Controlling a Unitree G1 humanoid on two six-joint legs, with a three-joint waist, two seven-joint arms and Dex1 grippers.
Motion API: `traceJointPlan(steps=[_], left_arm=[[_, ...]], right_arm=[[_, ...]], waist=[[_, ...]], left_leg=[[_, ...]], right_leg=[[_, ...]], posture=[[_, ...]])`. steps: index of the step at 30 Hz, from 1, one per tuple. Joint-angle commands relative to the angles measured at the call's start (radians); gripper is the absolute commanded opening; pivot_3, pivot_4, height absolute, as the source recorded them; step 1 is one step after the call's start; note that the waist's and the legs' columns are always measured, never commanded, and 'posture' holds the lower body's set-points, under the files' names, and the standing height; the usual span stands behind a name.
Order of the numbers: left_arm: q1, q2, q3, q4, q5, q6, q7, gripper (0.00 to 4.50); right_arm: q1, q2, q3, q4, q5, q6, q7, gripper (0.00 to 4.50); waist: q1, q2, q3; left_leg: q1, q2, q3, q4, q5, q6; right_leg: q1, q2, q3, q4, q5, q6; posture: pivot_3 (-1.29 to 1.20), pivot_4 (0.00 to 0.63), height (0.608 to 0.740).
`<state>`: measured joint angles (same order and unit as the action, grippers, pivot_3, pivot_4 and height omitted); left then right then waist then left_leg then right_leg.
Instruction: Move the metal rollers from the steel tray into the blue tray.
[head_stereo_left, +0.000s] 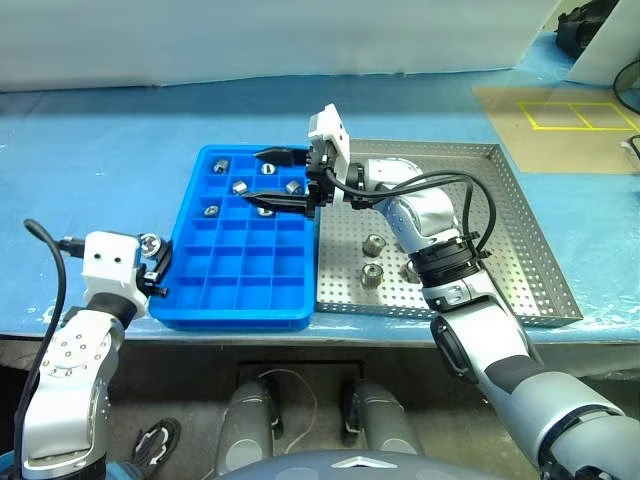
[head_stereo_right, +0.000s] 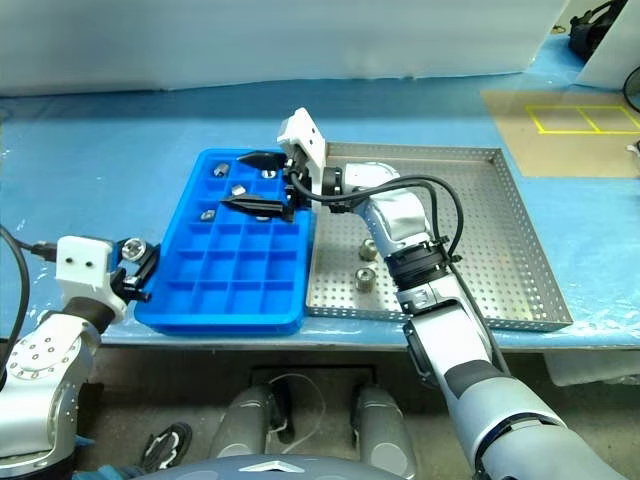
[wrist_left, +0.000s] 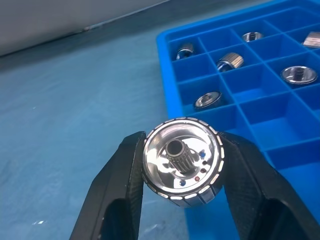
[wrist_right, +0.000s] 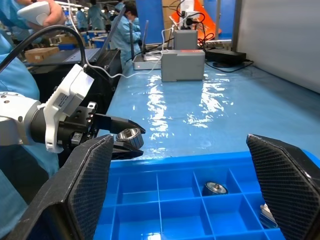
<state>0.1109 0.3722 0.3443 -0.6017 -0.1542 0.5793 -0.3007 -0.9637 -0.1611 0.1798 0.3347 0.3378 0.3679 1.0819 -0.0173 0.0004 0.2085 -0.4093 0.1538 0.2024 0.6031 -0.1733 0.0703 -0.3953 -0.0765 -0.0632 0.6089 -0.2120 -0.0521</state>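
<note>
A: What worries you here?

B: The left gripper (head_stereo_left: 155, 262) pinches a metal roller (wrist_left: 182, 165) by its rim, hanging off the near-left edge of the blue tray (head_stereo_left: 240, 300), not over any compartment. If it lets go here, I judge the roller lands on the blue table cover (head_stereo_left: 110, 170) and rolls away. The grip is on a ridged round wall, so a tilt could slip it too.

A: And the other arm?

B: The right gripper (head_stereo_left: 285, 182) reaches level across from the steel tray (head_stereo_left: 520, 250) side, its fingers spread wide and empty over the far compartments of the blue tray. It hangs above the rollers already dropped there (head_stereo_left: 240, 186). If the left arm swings in to the same cells, the two could knock together.

A: How is the left arm set?

B: Low and drawn in at the near left, gripper pointing forward toward the tray's edge.

A: What's left to move?

B: A few remaining rollers (head_stereo_left: 374, 245) stand on the perforated floor of the steel tray, near the right forearm, which partly hides one.
</note>
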Motion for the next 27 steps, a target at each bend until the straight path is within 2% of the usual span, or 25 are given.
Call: traceJointPlan(steps=[1,7,15,16,21,27], left_arm=[[-0.018,0.017,-0.012,0.018,-0.007,-0.024,-0.008,1.86],[0.042,0.011,-0.072,0.066,-0.006,-0.055,-0.04,1.86],[0.041,-0.005,-0.104,0.075,-0.034,-0.048,-0.043,1.86],[0.04,-0.008,-0.098,0.075,-0.043,-0.046,-0.042,2.59],[0.038,0.032,-0.101,0.068,-0.049,-0.041,-0.065,4.22],[-0.039,0.069,-0.076,0.077,-0.061,-0.032,-0.058,4.22]], right_arm=[[0.007,-0.008,-0.011,-0.057,0.006,-0.001,-0.01,4.39],[0.023,-0.02,-0.013,-0.076,0.002,0.004,-0.026,4.39],[0.028,-0.029,-0.016,-0.082,0.008,0.009,-0.041,4.39],[0.029,-0.029,-0.017,-0.084,0.01,0.012,-0.041,4.39],[0.03,-0.036,-0.017,-0.086,0.009,0.012,-0.039,4.39],[0.033,-0.043,-0.021,-0.09,0.012,0.011,-0.04,4.39]], waist=[[-0.001,0.0,0.0],[-0.007,0.0,0.0],[-0.014,0.0,0.0],[-0.016,0.0,0.0],[-0.024,-0.001,0.0],[-0.023,0.0,0.0]], left_leg=[[0.0,0.0,0.0,-0.002,0.0,-0.001],[-0.002,0.001,0.003,-0.007,0.002,-0.003],[0.002,0.001,0.003,-0.007,0.002,-0.003],[0.004,0.001,0.003,-0.007,0.002,-0.003],[0.004,0.001,0.003,-0.007,0.002,-0.004],[0.004,0.002,0.003,-0.007,0.002,-0.004]], right_leg=[[-0.001,0.0,0.0,0.0,0.0,0.0],[-0.007,0.002,0.001,-0.001,-0.001,-0.003],[-0.002,0.002,0.001,-0.001,-0.001,-0.003],[-0.001,0.002,0.002,-0.001,-0.001,-0.003],[-0.001,0.002,0.002,0.0,-0.001,-0.003],[-0.001,0.003,0.002,-0.001,-0.001,-0.003]], posture=[[-0.3,0.15,0.74],[-0.32,0.15,0.74],[-0.34,0.15,0.74],[-0.34,0.15,0.74],[-0.35,0.15,0.74],[-0.36,0.15,0.74]])
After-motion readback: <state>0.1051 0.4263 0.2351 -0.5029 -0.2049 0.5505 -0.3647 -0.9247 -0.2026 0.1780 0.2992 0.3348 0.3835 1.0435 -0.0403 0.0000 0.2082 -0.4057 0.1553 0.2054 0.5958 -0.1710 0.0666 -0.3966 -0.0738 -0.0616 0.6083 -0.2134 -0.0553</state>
